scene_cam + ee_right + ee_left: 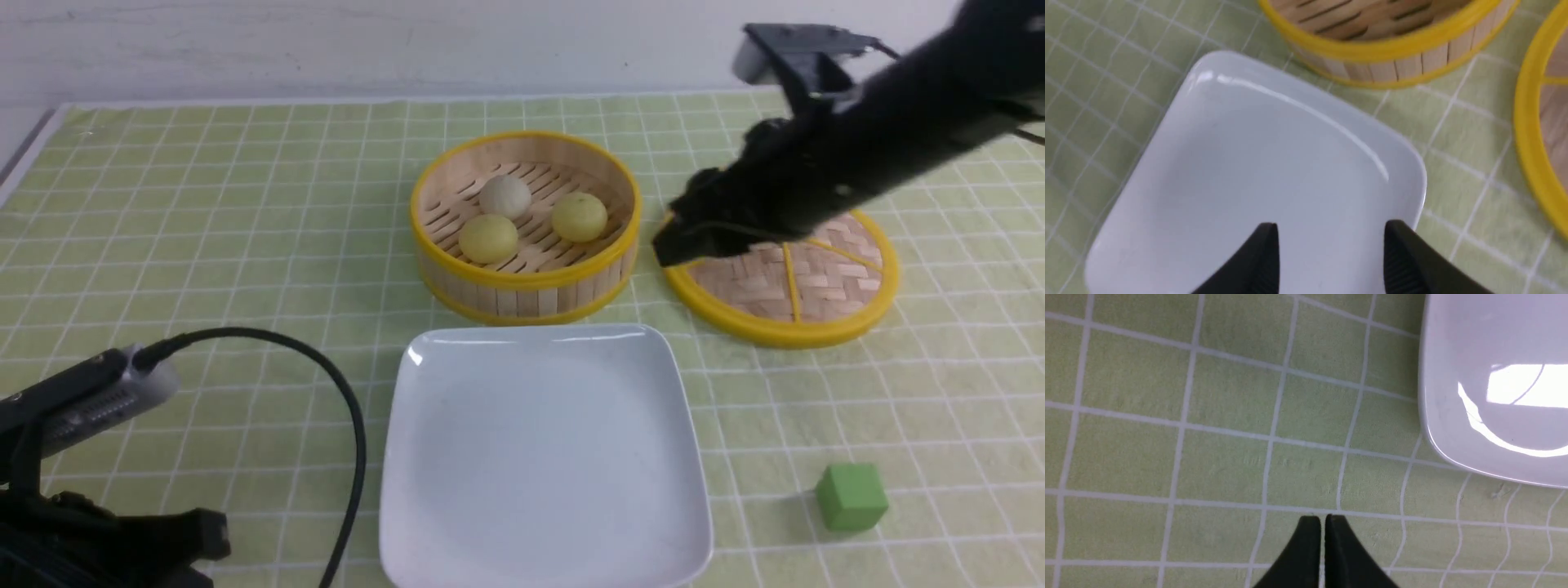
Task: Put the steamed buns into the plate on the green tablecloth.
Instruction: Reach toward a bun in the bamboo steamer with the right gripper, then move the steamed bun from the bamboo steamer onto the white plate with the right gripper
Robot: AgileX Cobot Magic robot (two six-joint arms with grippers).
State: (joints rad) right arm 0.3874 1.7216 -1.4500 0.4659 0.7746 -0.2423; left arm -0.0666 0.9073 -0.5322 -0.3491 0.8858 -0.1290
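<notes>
Three steamed buns lie in the round yellow-rimmed bamboo steamer (522, 282): one off-white (504, 196) and two pale yellow (488, 238) (580, 216). The white square plate (539, 457) lies empty on the green tablecloth (204, 204), just in front of the steamer. My right gripper (673, 245) hangs in the air between the steamer and its lid, open and empty. In the right wrist view the right gripper (1331, 228) hovers over the plate (1257, 163). My left gripper (1323, 518) is shut and empty over the cloth left of the plate (1494, 416).
The flat woven lid (792, 282) lies right of the steamer, partly under my right arm. A small green cube (851, 496) sits at the front right. My left arm and its cable (351, 425) are at the front left. The steamer's wall (1384, 45) shows in the right wrist view.
</notes>
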